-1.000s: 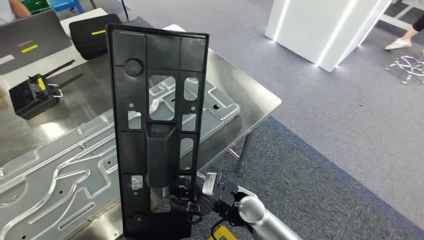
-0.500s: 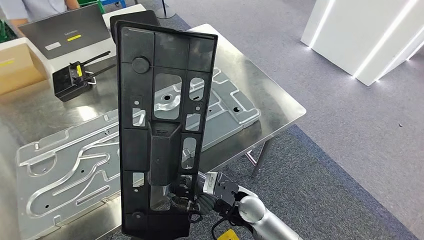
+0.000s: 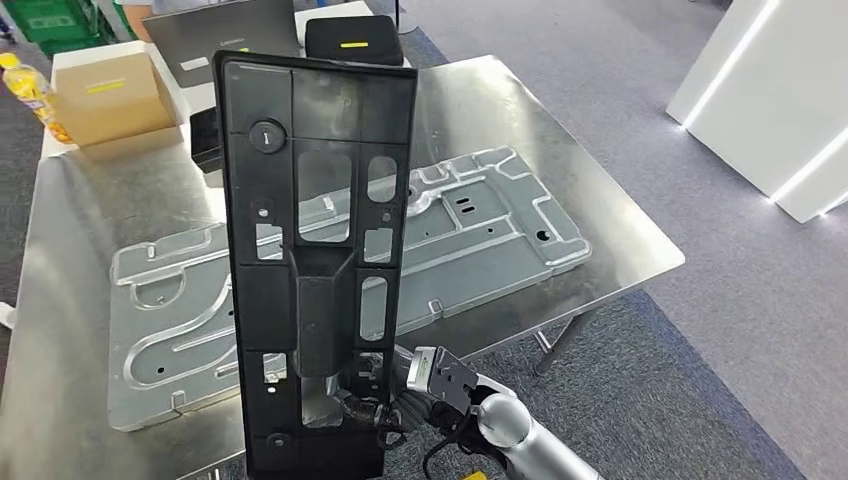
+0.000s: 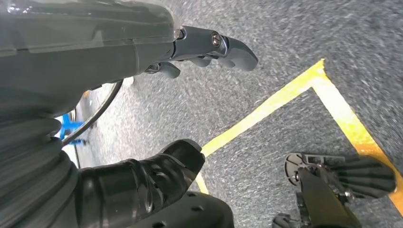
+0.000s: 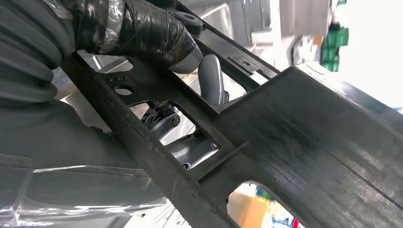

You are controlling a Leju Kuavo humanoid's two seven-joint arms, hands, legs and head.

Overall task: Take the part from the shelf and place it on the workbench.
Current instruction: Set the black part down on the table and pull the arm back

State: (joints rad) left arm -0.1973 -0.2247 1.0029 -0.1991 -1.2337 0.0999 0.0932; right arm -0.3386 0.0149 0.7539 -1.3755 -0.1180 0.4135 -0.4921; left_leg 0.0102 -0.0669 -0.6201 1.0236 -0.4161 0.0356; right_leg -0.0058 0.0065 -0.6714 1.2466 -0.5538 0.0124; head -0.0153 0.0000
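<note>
The black part stood upright in the middle of the head view, held at its lower end by the right hand, and blocked the way straight ahead. Behind it a large metal plate covered most of the workbench, from lower left to centre right. Bare benchtop lay along the right and upper right edge and in a strip at the far left. At upper left a cardboard box, a yellow bottle and a black case crowded the far side. A small black box, perhaps a radio, sat mostly hidden behind the part.
</note>
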